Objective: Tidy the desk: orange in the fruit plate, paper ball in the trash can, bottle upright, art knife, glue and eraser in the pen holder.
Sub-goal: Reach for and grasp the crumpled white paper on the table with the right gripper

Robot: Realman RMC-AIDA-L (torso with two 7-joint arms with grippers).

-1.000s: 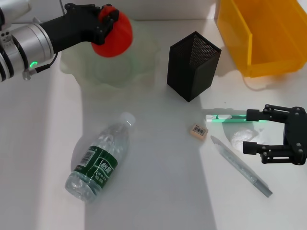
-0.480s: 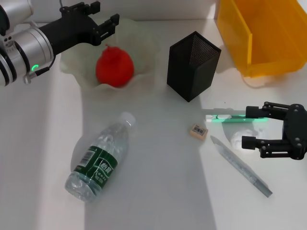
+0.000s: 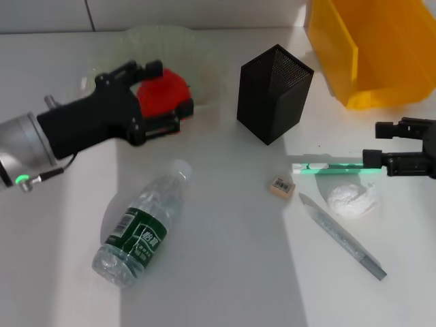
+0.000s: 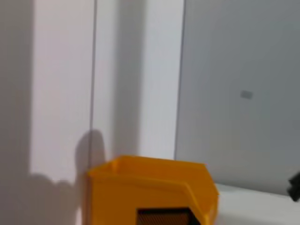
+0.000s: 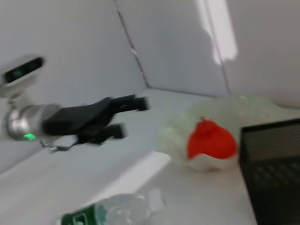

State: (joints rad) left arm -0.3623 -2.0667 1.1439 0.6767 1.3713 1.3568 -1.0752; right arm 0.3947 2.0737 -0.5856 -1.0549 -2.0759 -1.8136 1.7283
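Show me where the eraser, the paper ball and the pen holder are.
eraser [image 3: 282, 186], head view, on its labelled top face.
paper ball [image 3: 351, 199], head view, middle of the wad.
pen holder [image 3: 268, 102], head view, on its front mesh corner.

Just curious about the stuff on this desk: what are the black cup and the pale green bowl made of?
The black cup looks like metal mesh painted matte black: fine perforations cover its walls. The pale green bowl seems to be translucent plastic or possibly glass: light passes through its wavy rim, and the orange sits in it.
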